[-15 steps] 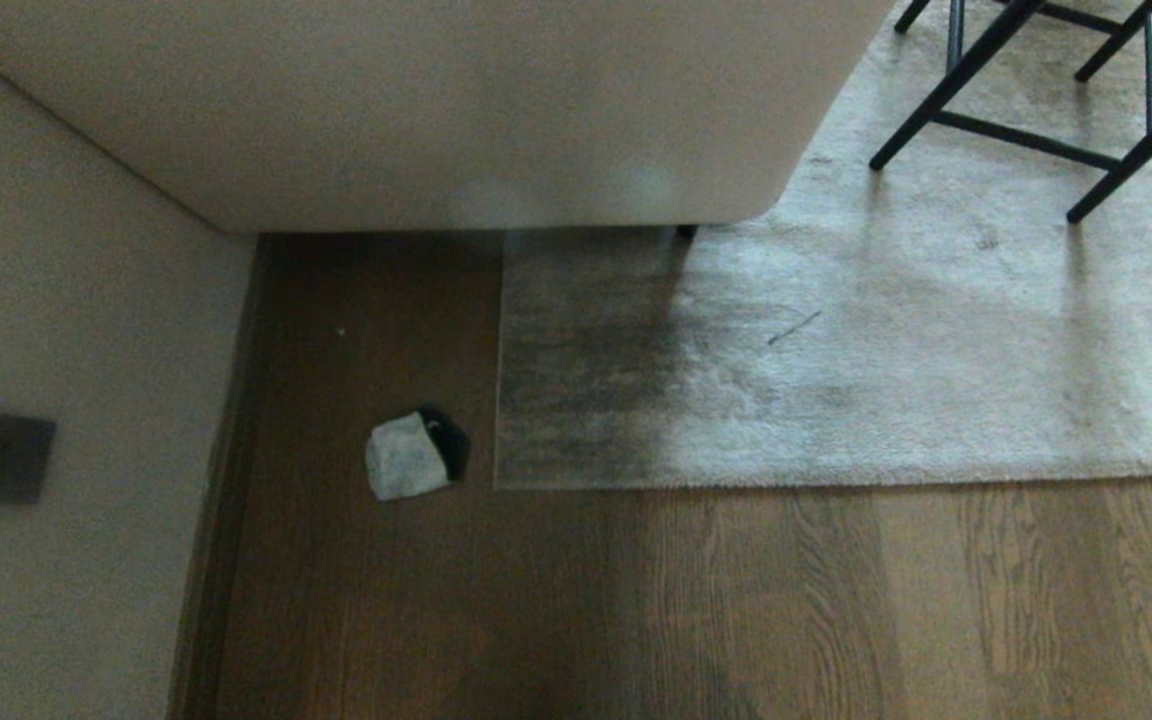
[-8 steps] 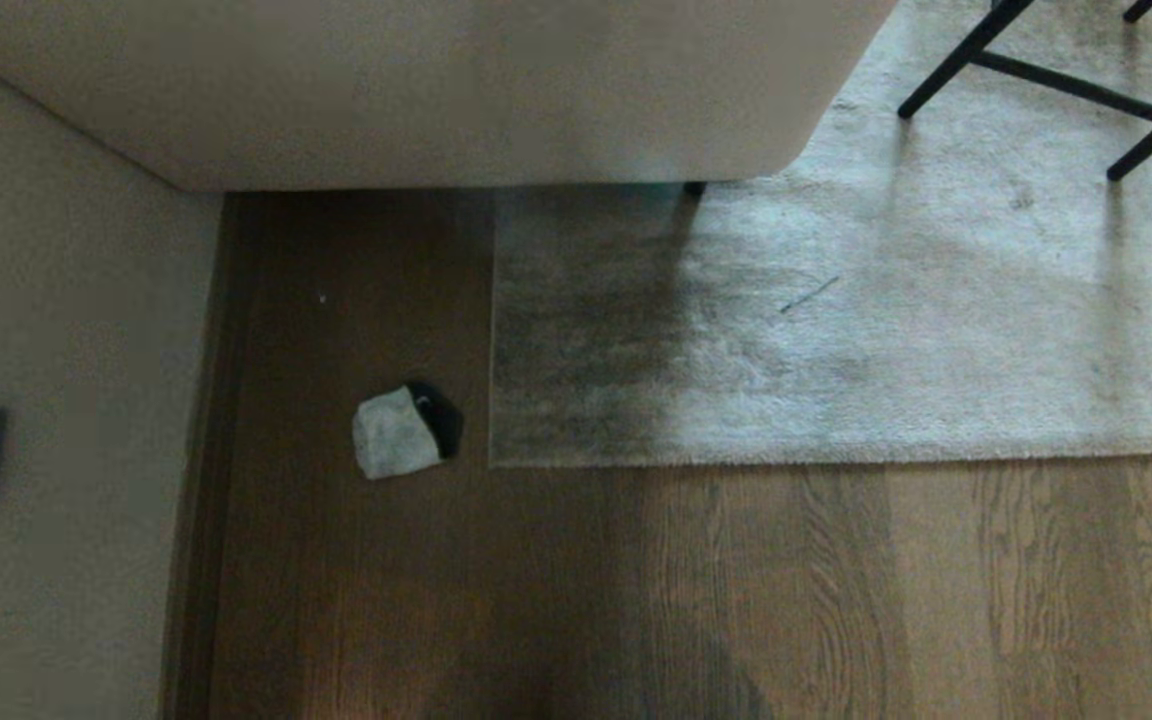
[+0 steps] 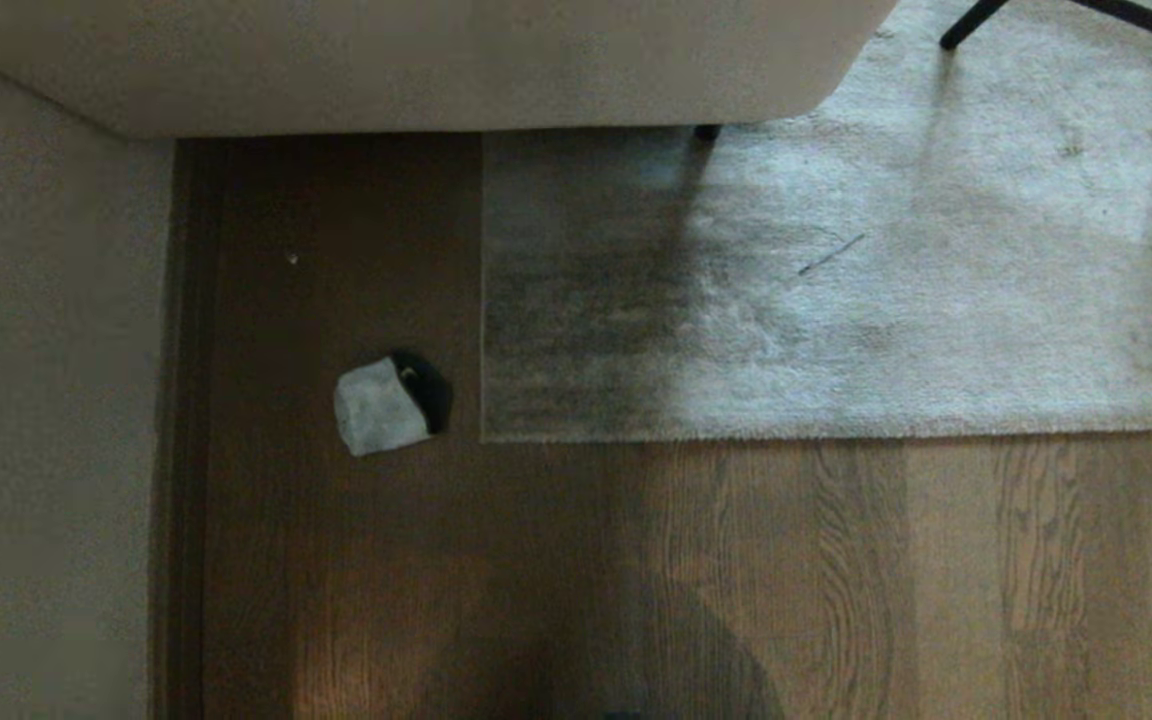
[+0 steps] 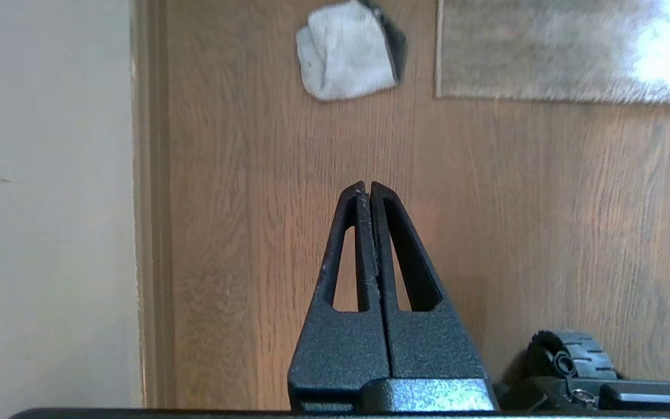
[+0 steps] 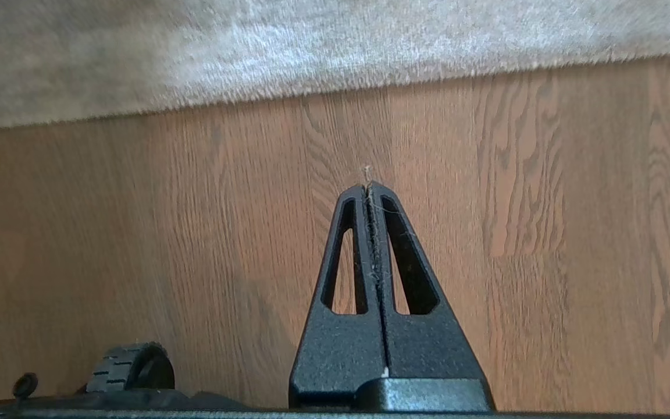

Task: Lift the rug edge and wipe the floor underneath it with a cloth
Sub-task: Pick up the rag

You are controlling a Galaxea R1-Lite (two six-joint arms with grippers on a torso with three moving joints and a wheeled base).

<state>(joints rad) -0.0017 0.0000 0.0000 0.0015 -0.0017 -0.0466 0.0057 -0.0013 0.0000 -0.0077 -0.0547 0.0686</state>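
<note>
We face the floor (image 3: 836, 580) with the rug edge (image 3: 736, 432) lying flat across it, its corner near the sofa (image 3: 416, 60). The cloth (image 3: 376, 408) sits on bare boards just beside that corner, toward the wall (image 3: 36, 400). Both our left gripper (image 4: 368, 186) and right gripper (image 5: 367, 189) hang shut and empty, well short of the rug. We judge 1 arm should open over the cloth first and pinch it whole.

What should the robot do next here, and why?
Probably reach the left gripper toward the cloth and open it: the cloth lies untouched on the floor beside the rug edge, and both grippers are shut and empty.
</note>
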